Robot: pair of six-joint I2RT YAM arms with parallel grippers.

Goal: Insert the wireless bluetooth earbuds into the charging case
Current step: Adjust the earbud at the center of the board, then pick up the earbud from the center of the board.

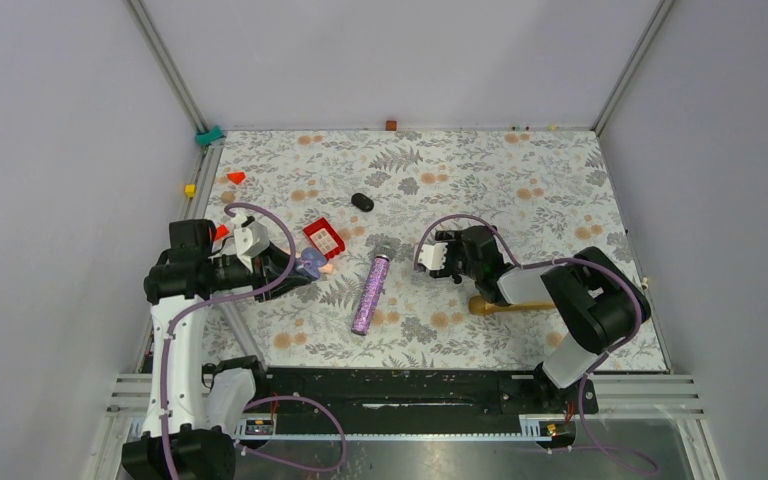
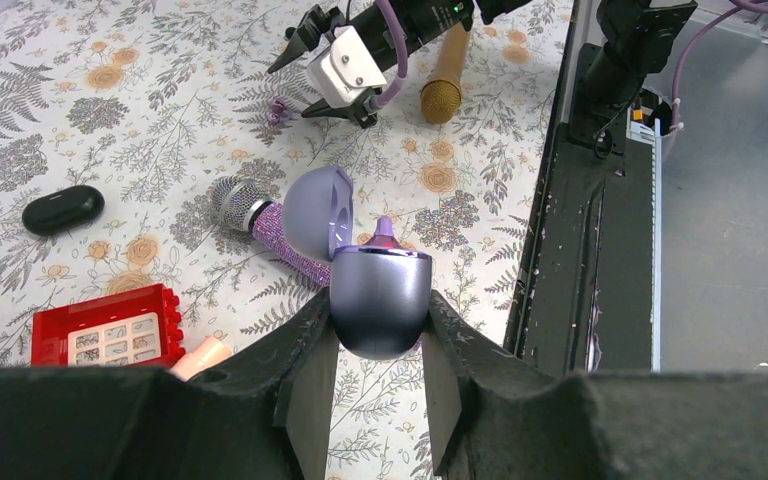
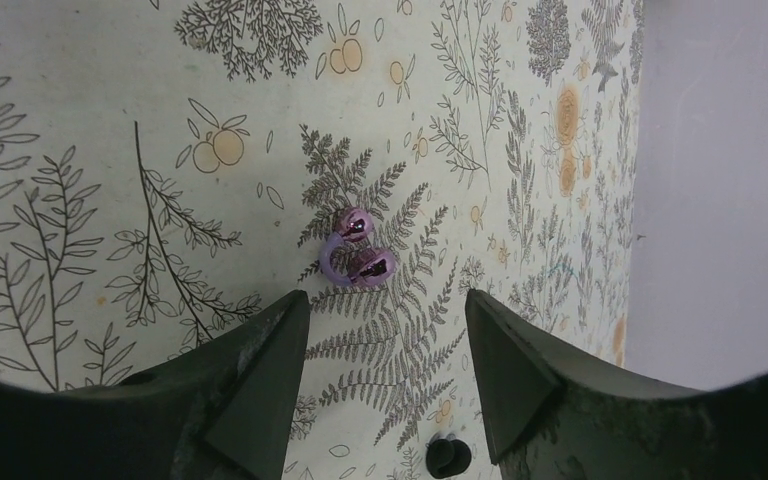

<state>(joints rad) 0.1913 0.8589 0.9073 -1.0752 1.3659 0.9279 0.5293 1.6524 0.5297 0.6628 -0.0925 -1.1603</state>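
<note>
Centring the right gripper (image 3: 385, 300), jaws parted, over the small glossy purple hooked earbud (image 3: 357, 255) before closing seems wise; the left gripper (image 2: 380, 310) clamps the open lilac charging case (image 2: 380, 280).

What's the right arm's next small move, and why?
Probably advance the right gripper until the purple earbud sits between its fingers, then close. The jaws stand open and the earbud lies untouched on the mat just past the tips, while the left gripper holds the open charging case.
</note>
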